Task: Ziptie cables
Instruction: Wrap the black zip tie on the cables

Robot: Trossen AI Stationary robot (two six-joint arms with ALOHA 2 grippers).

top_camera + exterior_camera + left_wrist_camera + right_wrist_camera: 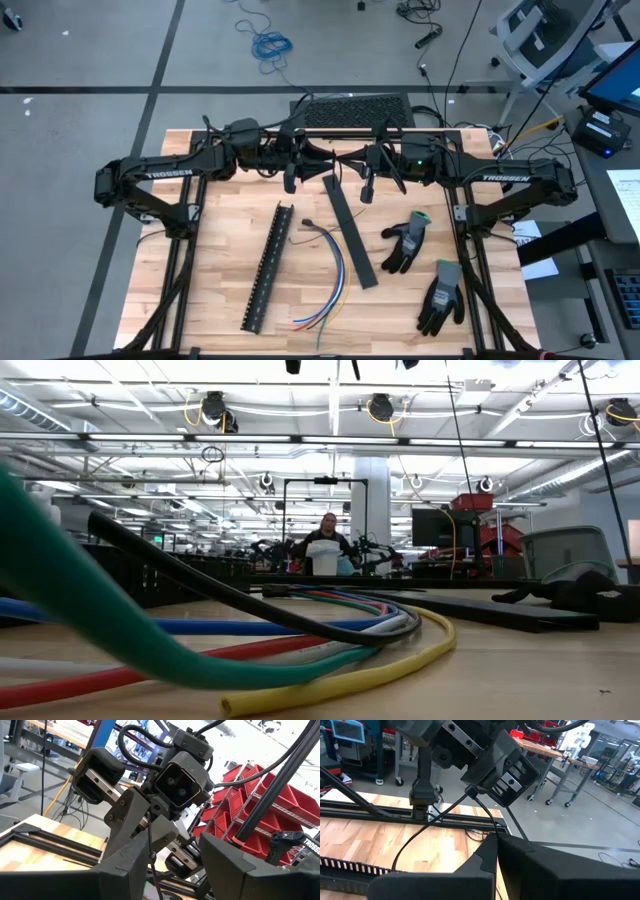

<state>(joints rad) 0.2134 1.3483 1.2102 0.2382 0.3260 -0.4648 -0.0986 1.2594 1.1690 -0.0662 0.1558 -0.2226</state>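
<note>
The cables (330, 270), a loose bundle of thin coloured wires, lie curved on the wooden table (220, 200) and fill the low view's foreground (300, 640). Both arms are raised above the table's far half, their grippers facing each other tip to tip. My right gripper (495, 851) is shut on a thin black zip tie (482, 815). My left gripper (172, 870) is open; the tie (150, 847) runs in between its fingers, close to one of them. My left gripper has the tie lying against the tip of one finger (485, 782); whether it touches, I cannot tell. My right gripper pinches the zip tie's end (492, 834) between its two fingers. The fingers lie roughly level and point toward the table's left. The tie is clear of the table; one slack strand (412, 842) curves down from the left gripper.
A black slotted strip (268, 268) lies left of the cables and a flat black strip (352, 235) right of them. Two dark gloves (405, 245) (440, 295) lie at the right. A person (326, 540) stands far behind the table.
</note>
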